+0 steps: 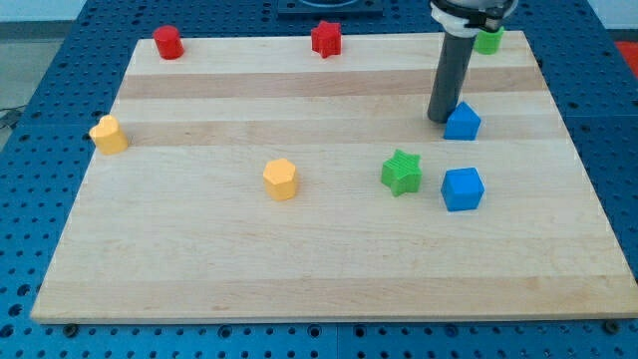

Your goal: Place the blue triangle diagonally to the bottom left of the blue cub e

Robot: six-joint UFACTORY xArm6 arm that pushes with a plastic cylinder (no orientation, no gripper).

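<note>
The blue triangle (463, 122) lies on the wooden board (199, 249), right of centre and toward the view's top. My tip (441, 118) touches its left side; the dark rod rises from there toward the view's top. The blue cube (463, 188) sits straight below the triangle, a short gap apart. The green star (402, 172) lies just left of the cube.
A yellow hexagonal block (281, 179) lies near the middle. A yellow block (109, 134) sits at the left edge. A red cylinder (167, 42) and a red star (326, 39) sit along the top edge. A green cylinder (488, 40) is at the top right, partly behind the rod.
</note>
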